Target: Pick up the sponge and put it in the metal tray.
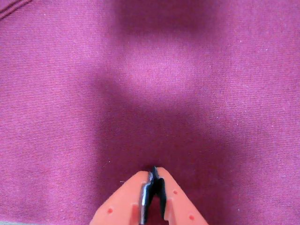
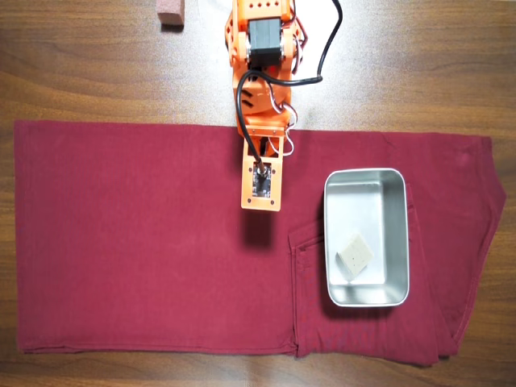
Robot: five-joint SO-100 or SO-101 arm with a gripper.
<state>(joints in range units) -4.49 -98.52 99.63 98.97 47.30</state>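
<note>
Upper left of the overhead view: I see a pinkish-brown block on the wooden counter, well apart from everything else.
Cloth: a dark red garment is spread across the counter.
End effector: my end effector hangs over bare cloth left of the tray, jaws closed together, holding nothing that I can see.
Right side: the sponge lies tilted inside the metal tray, toward its lower half.
Progress: I judge the placing done; nothing looks left but parking the arm.
</note>
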